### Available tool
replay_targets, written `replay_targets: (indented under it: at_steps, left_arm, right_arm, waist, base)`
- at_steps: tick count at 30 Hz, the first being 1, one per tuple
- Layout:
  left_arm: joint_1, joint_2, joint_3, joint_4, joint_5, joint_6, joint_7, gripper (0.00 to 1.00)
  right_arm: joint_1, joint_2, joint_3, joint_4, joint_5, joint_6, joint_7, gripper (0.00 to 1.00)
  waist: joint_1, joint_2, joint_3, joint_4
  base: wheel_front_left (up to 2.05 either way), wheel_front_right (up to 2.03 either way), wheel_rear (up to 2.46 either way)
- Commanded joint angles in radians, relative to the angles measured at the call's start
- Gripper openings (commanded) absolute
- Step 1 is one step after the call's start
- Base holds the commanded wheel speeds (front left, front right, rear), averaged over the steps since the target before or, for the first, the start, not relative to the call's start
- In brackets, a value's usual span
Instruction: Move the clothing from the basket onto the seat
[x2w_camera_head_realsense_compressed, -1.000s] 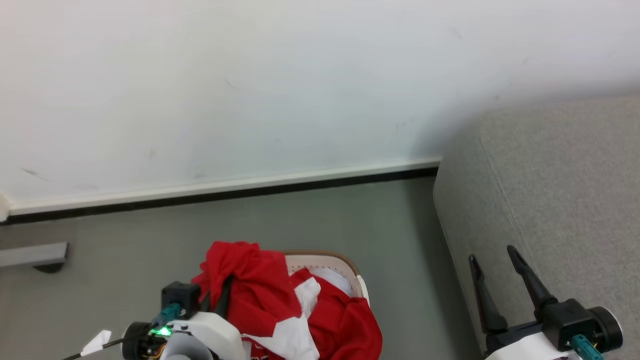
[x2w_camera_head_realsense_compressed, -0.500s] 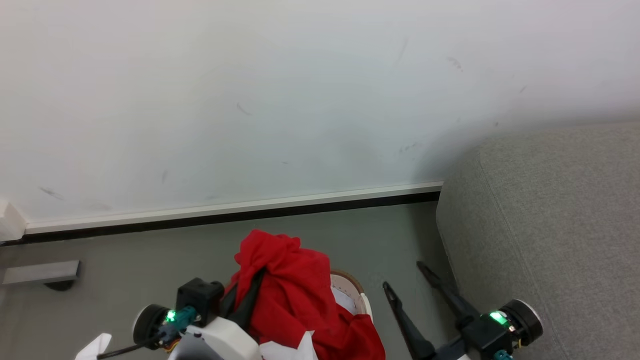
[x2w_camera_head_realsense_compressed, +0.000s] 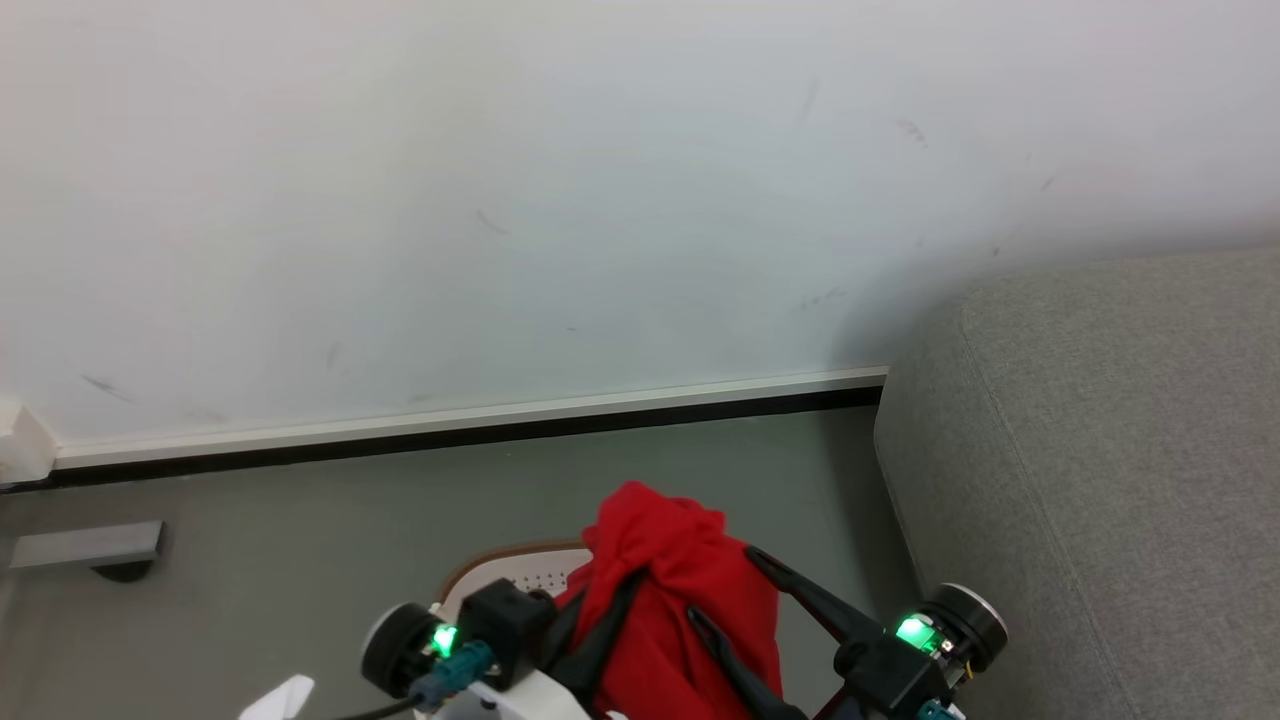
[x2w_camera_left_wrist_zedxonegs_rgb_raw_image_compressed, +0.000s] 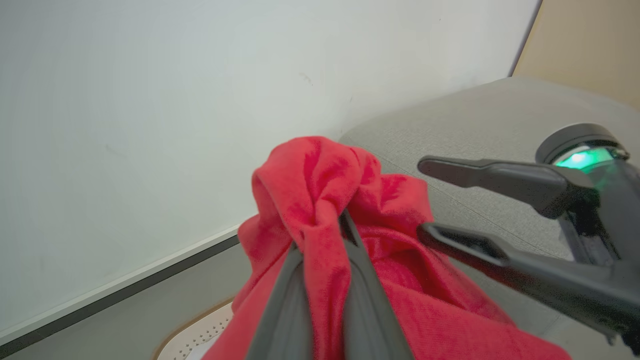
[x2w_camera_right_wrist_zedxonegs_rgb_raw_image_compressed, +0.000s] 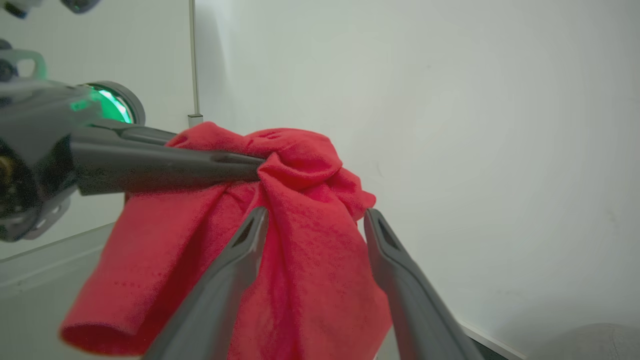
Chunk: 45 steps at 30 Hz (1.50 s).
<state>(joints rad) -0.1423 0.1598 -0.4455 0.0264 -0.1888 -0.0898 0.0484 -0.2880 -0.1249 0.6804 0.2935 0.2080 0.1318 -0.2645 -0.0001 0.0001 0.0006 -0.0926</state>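
Red matte garment (x2w_camera_head_realsense_compressed: 670, 560) hangs bunched above the cream perforated basket (x2w_camera_head_realsense_compressed: 500, 566).
Left gripper (x2w_camera_left_wrist_zedxonegs_rgb_raw_image_compressed: 320, 237) pinches it; right gripper (x2w_camera_head_realsense_compressed: 720, 582) gapes wide at its side. Transfer step; next, carry it right onto the grey woven sofa (x2w_camera_head_realsense_compressed: 1100, 450).

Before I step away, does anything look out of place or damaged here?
Nothing stands out. The clothing hangs bunched from the left gripper, jaws shut, above the basket; the right gripper, jaws open, is close beside it.
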Motion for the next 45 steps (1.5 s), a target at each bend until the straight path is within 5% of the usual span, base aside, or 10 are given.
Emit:
replay_targets:
  at_steps: [1, 13, 14, 16, 17, 21, 23, 24, 25, 45]
  left_arm:
    - [0.012, -0.004, -0.014, -0.012, 0.0, -0.007, 0.002, 0.0]
    - [0.013, 0.006, -0.109, -0.067, -0.092, -0.034, 0.012, 0.0]
    - [0.013, 0.008, -0.114, -0.07, -0.1, -0.035, 0.012, 0.0]
    - [0.013, 0.013, -0.121, -0.074, -0.109, -0.036, 0.012, 0.0]
    - [0.014, 0.016, -0.123, -0.075, -0.114, -0.036, 0.012, 0.0]
    - [0.016, 0.026, -0.126, -0.073, -0.116, -0.036, 0.011, 0.0]
    - [0.019, 0.028, -0.124, -0.07, -0.116, -0.027, 0.011, 0.38]
    - [0.022, 0.029, -0.123, -0.068, -0.115, -0.024, 0.01, 0.84]
    - [0.024, 0.029, -0.121, -0.066, -0.113, -0.018, 0.009, 1.0]
    - [-0.006, 0.028, -0.099, -0.002, -0.087, 0.038, -0.066, 1.0]
  right_arm:
    - [-0.017, -0.005, 0.013, 0.012, 0.014, -0.002, 0.0, 1.0]
    - [-0.064, 0.009, 0.069, 0.091, 0.073, -0.002, 0.0, 1.0]
    - [-0.066, 0.009, 0.077, 0.099, 0.081, -0.002, 0.0, 0.58]
    - [-0.075, 0.005, 0.095, 0.114, 0.099, -0.002, 0.0, 0.03]
    - [-0.081, 0.002, 0.1, 0.117, 0.107, -0.002, 0.0, 0.0]
    - [-0.083, -0.004, 0.107, 0.117, 0.131, -0.002, 0.0, 0.0]
    - [-0.084, -0.007, 0.099, 0.11, 0.136, -0.002, 0.0, 0.0]
    - [-0.082, -0.008, 0.093, 0.107, 0.137, -0.002, 0.0, 0.0]
    - [-0.079, -0.009, 0.085, 0.105, 0.137, -0.002, 0.0, 0.0]
    - [-0.03, -0.025, -0.139, 0.035, 0.068, -0.002, 0.0, 0.0]
  waist:
    - [0.0001, -0.0001, 0.0, 0.0]
    - [0.0001, -0.0001, 0.007, 0.004]
    - [0.0001, -0.0001, 0.007, 0.006]
    - [0.0001, -0.0001, 0.007, 0.008]
    - [0.0001, -0.0001, 0.007, 0.009]
    - [0.0001, -0.0001, 0.008, 0.011]
    - [0.0001, -0.0001, 0.009, 0.01]
    - [0.0001, -0.0001, 0.009, 0.009]
    - [0.0001, -0.0001, 0.01, 0.008]
    - [0.0001, -0.0001, 0.066, -0.181]
  base:
    - [0.0, 0.0, 0.0]
    - [0.0, 0.0, 0.0]
    - [0.0, 0.0, 0.0]
    - [0.0, 0.0, 0.0]
    - [0.0, 0.0, 0.0]
    - [0.0, 0.0, 0.0]
    - [0.0, 0.0, 0.0]
    - [0.0, 0.0, 0.0]
    - [0.0, 0.0, 0.0]
    - [0.0, 0.0, 0.0]
